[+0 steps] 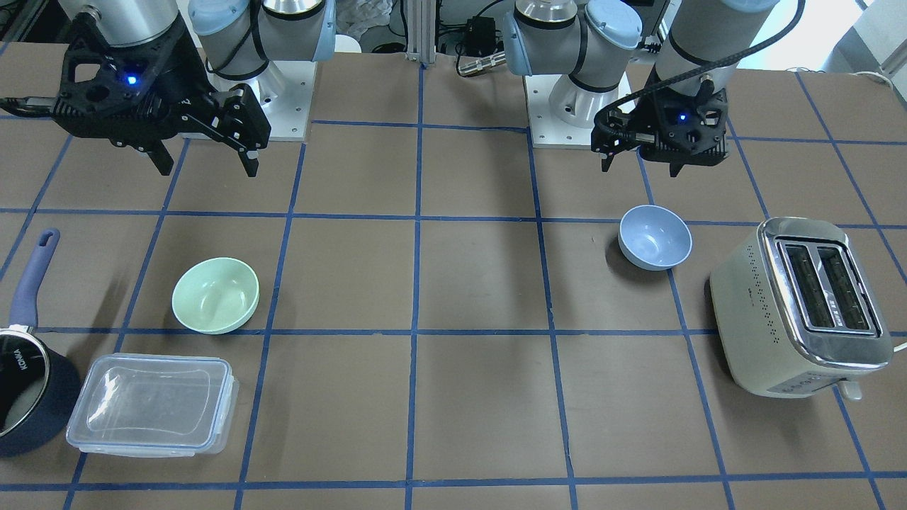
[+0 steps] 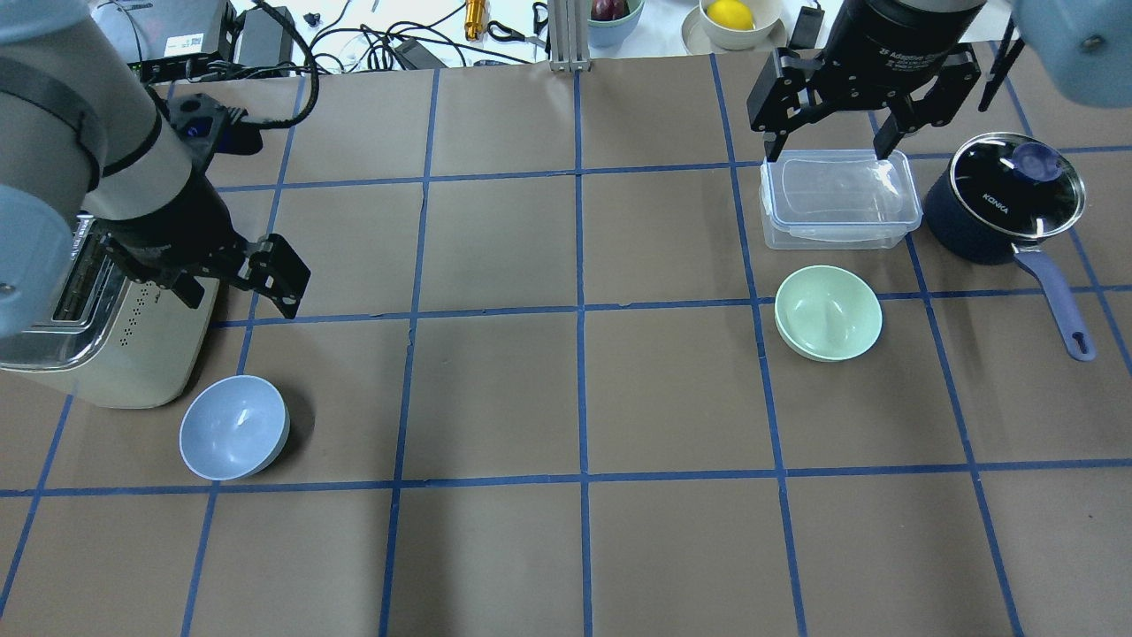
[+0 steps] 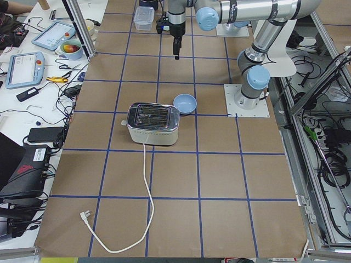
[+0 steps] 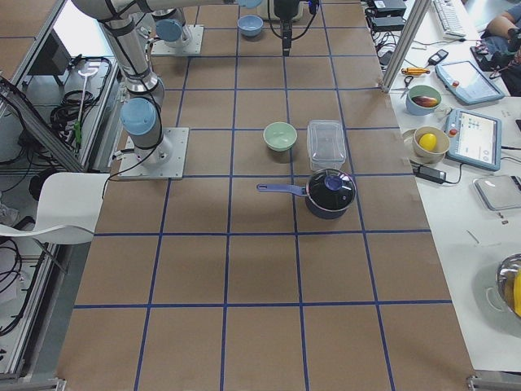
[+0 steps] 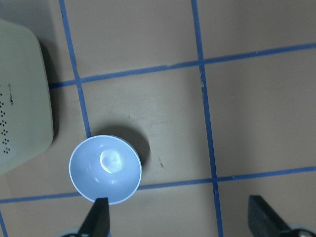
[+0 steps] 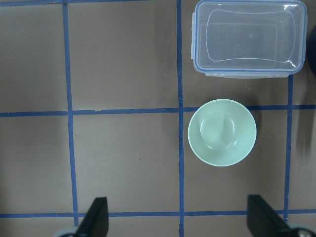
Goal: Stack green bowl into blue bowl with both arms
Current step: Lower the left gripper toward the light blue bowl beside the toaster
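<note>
Bowls sit well apart on the table, and neither one is held. The green bowl stands upright at the centre left of the front-facing frame. It is just above a clear lidded container and to the right of a dark-blue saucepan at the left edge. The blue bowl stands upright right of centre, near the upper left corner of a cream toaster.

The right claw hangs in the upper left of that frame, clear of the table, jaws spread wide and empty. In its wrist view the green bowl lies right of centre, below the container. The left claw hangs in the upper right, above the blue bowl in the frame, also released and holding nothing. In the left wrist view the blue bowl sits in the lower left, just over the left finger, with the toaster's side at the left edge.
</note>
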You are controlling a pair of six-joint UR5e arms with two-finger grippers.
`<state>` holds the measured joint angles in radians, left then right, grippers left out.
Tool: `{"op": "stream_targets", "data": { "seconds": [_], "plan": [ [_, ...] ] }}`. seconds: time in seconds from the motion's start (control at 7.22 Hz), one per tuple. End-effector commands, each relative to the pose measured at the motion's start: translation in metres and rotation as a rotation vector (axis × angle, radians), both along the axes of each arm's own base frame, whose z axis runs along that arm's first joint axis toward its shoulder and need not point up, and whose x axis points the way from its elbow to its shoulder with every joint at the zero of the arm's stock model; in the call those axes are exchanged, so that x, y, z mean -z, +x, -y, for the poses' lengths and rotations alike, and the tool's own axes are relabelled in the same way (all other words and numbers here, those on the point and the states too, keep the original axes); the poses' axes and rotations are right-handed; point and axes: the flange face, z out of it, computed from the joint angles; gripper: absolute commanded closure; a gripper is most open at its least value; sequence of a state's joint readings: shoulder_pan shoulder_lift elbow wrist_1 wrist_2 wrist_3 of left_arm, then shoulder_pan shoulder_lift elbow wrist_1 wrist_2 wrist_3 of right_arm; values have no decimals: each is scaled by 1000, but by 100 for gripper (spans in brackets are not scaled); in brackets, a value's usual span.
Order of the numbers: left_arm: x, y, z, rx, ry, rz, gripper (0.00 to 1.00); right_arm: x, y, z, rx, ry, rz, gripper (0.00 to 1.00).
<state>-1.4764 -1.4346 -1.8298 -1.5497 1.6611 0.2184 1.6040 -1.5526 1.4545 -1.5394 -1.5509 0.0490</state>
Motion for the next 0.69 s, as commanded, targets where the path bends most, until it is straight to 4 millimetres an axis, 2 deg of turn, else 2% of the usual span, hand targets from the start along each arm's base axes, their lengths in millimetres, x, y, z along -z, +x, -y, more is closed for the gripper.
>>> {"op": "stream_targets", "data": {
  "seconds": [0.0,0.14,0.28,0.42,0.55],
  "plan": [
    [81,5,-29,-7,64,-3,0,0,0,0,0,1,-1,0],
    [122,25,-35,-59,59,-6,0,0,0,0,0,2,-2,0],
    [153,55,-44,-68,39,-17,0,0,0,-1,0,2,-2,0],
    [172,69,-54,-47,24,-18,0,0,0,-1,0,2,-3,0],
    [189,66,-59,-43,15,-19,0,1,-1,0,1,5,-3,0]
  ]
}}
